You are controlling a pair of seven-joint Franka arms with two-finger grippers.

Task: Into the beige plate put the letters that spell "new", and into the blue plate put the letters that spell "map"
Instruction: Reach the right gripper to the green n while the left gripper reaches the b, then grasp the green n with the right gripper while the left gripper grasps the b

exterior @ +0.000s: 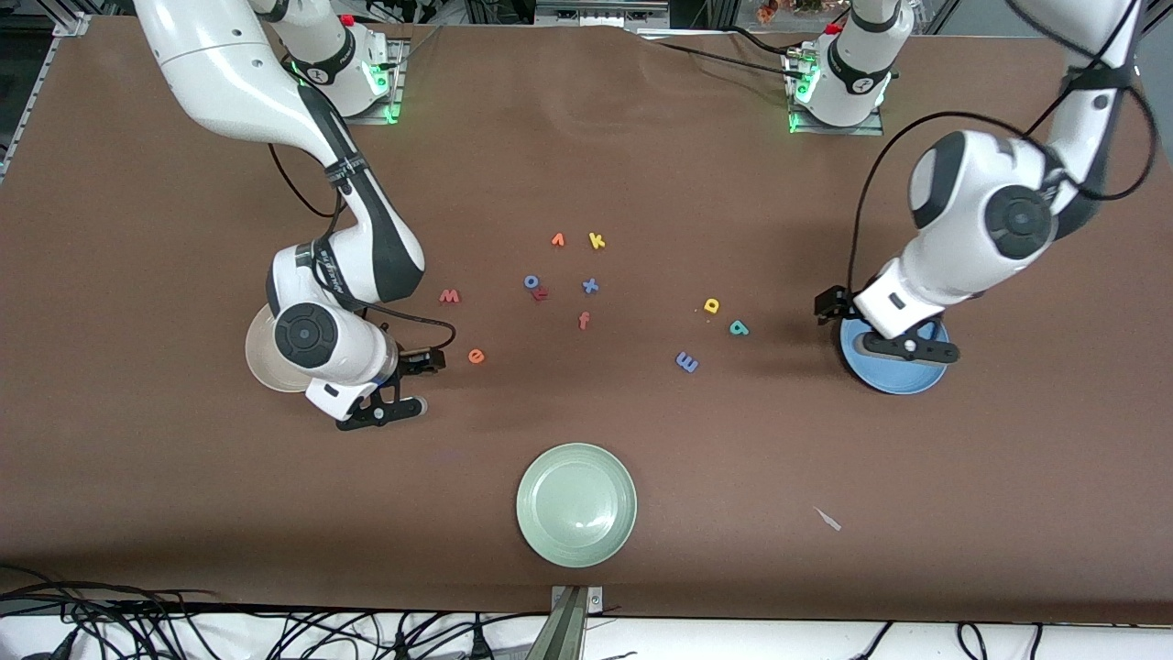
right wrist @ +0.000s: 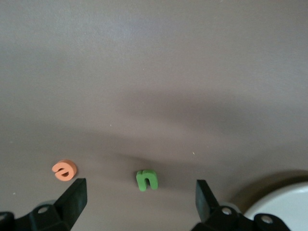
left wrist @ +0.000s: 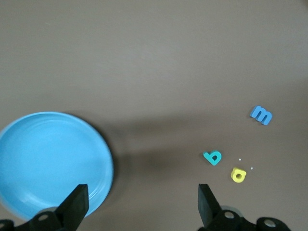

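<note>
Right hand (exterior: 394,401) hangs released, fingers spread, nothing between them, just beside the beige plate (exterior: 266,362), toward the right arm's end of the desk. Plate is round, plain cream; the arm covers most of it. Right wrist view shows the dark green n (right wrist: 147,180) lying flat on the brown desk between the fingers (right wrist: 72,202), plate rim close by; in the front view the arm hides the n.

Orange e (exterior: 476,356) sits just past that hand toward the desk middle. Pinkish-red w (exterior: 449,295) is nearer the robot-base edge than the e, apart from it.

Mid-desk cluster, not task items: orange-red piece (exterior: 557,240) and yellow k (exterior: 597,241) nearest the base edge, then a blue o-shaped letter (exterior: 531,281) touching a small red r (exterior: 541,293), blue x (exterior: 590,286), orange-red f (exterior: 584,320). Pale green plate (exterior: 576,504) sits mid-desk by the front-camera edge.

Toward the left arm's end: blue m (exterior: 686,362), yellow a (exterior: 712,305), teal p (exterior: 739,327), all flat, a and p near each other, m closest to the camera edge. All three tiny against the plates.

Left hand (exterior: 907,348) released too, jaws wide and empty, over the blue plate (exterior: 893,376). Plate is round, plain sky-blue, nothing in it.
</note>
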